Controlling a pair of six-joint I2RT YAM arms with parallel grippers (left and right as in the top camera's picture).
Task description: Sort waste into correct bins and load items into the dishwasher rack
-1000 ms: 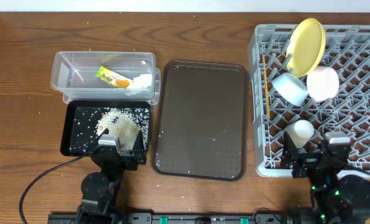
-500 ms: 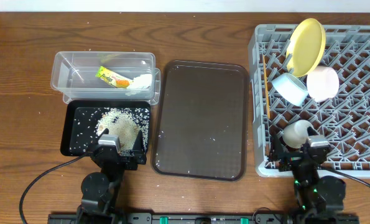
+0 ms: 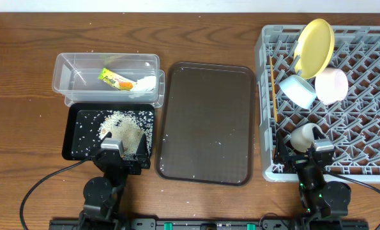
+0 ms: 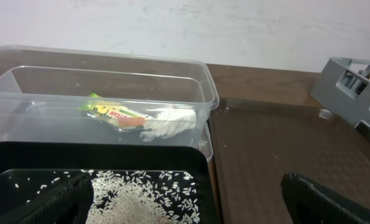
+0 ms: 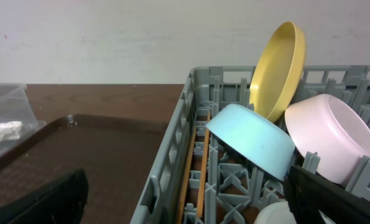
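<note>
The grey rack [image 3: 368, 121] holds the yellow plate [image 3: 315, 46], light blue bowl [image 3: 296, 91], pinkish-white bowl [image 3: 331, 85], chopsticks [image 3: 273, 96] and white cup [image 3: 303, 136]. My right gripper [image 3: 303, 158] is open and empty at the rack's front left corner, just in front of the cup [image 5: 275, 216]. The clear tub [image 3: 75, 70] holds the wrapper [image 3: 115, 79] and tissue [image 3: 145, 84]. The black tray [image 3: 78, 137] holds the rice [image 3: 122, 126]. My left gripper [image 3: 122, 150] is open and empty over that tray's front edge [image 4: 48, 158].
The dark brown serving tray [image 3: 205, 121] lies between the bins and the rack, with a few stray rice grains on it. It also shows in the left wrist view [image 4: 272, 143] and the right wrist view [image 5: 79, 149]. Bare wood surrounds everything.
My right gripper has moved left along the rack's front edge and down. The white cup sits a little further left and looks tilted. The left arm has not moved.
</note>
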